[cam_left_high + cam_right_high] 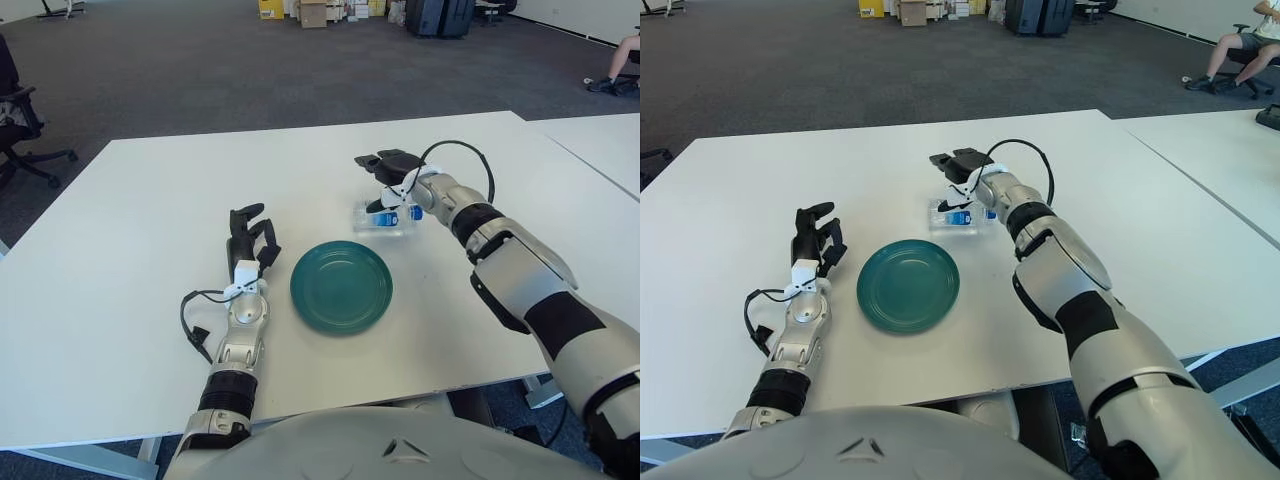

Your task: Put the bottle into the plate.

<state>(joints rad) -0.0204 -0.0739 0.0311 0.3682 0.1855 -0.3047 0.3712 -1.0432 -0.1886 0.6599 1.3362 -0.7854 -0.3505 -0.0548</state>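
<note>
Nearest you, the left hand [250,240] shows on the white table [120,250] just left of the plate [341,287], fingers loosely curled and holding nothing, idle while the other arm works. The green plate sits bare near the table's front-centre, the place where the bottle is meant to end up, and nothing lies in it yet. Just beyond its far rim, the clear bottle [382,217] with a blue label lies on its side on the table, apart from the plate. Your right hand [392,178] reaches over it from the right, forearm stretched across the table, apparently set for a grasp from above. The fingers are spread fairly wide over the bottle, one lower finger down close to the label. You cannot tell from either eye whether that finger touches the bottle; no closed grip shows, and the bottle appears to rest on the table on its own weight.
</note>
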